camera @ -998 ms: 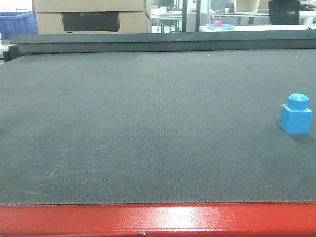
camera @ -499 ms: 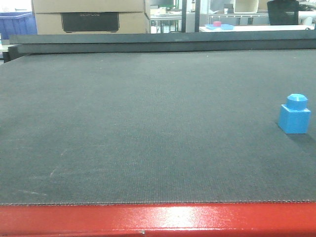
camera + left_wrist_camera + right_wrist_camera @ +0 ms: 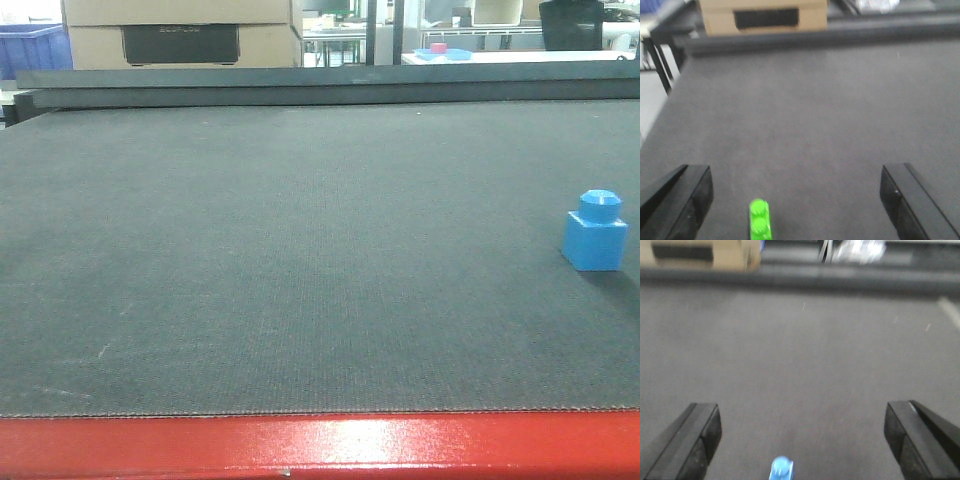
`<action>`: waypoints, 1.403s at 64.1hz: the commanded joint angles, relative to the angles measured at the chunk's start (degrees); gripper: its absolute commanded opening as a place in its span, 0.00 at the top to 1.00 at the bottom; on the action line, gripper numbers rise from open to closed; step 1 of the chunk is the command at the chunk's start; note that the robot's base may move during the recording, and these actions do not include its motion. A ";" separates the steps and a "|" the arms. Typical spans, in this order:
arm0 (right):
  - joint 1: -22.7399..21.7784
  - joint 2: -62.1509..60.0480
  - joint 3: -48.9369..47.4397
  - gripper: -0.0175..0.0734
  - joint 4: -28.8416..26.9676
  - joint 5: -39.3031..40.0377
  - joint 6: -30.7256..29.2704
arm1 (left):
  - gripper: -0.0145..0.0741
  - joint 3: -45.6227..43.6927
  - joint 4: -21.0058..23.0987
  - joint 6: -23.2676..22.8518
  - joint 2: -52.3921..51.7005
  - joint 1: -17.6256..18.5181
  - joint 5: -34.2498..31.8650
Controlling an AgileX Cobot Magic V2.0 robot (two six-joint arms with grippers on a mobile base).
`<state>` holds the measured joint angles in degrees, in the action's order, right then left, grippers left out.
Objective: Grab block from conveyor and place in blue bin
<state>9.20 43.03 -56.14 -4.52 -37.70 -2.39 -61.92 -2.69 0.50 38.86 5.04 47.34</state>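
The right gripper (image 3: 802, 440) has its jaws spread wide and released, grasping nothing. Its two black, blocky fingers (image 3: 697, 440) frame the bottom corners of the right wrist view. Between them, low in the view and a little left of centre, sits the block (image 3: 781, 469). That suggests the arm is lined up so the jaws can come down on either side of it.

The left gripper (image 3: 792, 200) is likewise released and empty, with its jaws wide. A bright green two-stud brick (image 3: 760, 226) lies on the conveyor (image 3: 805, 110) between them; judging by its colour, it is not the piece wanted.

The block is a small cube of smooth, glossy blue plastic with a short round stud on top, standing upright. In the front view it stands near the right edge of the conveyor, well apart from the near rim, with a soft shadow to its right.

The conveyor's surface is a broad, flat sheet of dark grey-green woven stuff, matte and finely ribbed, with faint pale scuffs. Its texture likely keeps the block from sliding. A glossy red metal frame (image 3: 320, 447) edges the near side.

Beyond the far rail stand a cardboard box (image 3: 180, 35) and a blue crate (image 3: 30, 45). The crate is possibly the bin, though too little of it shows to tell.
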 commanded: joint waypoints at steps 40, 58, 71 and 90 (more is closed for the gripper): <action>4.10 42.35 -13.48 0.18 0.90 -16.77 3.10 | 0.17 -3.76 -0.27 -2.67 19.75 1.01 7.25; 4.10 53.93 -13.48 0.18 0.90 -13.72 3.84 | 0.17 -3.76 -0.27 -2.67 19.72 1.01 7.10; 4.10 57.99 -13.48 0.18 0.90 -12.35 5.52 | 0.17 -3.76 -0.27 -2.67 19.72 1.01 7.35; 4.10 58.12 -13.48 0.66 0.90 -12.90 6.42 | 0.17 -3.76 -0.27 -2.67 19.72 1.01 7.75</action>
<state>13.36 101.13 -69.18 -4.27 -49.61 3.69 -65.19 -2.93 -1.66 58.71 5.66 55.08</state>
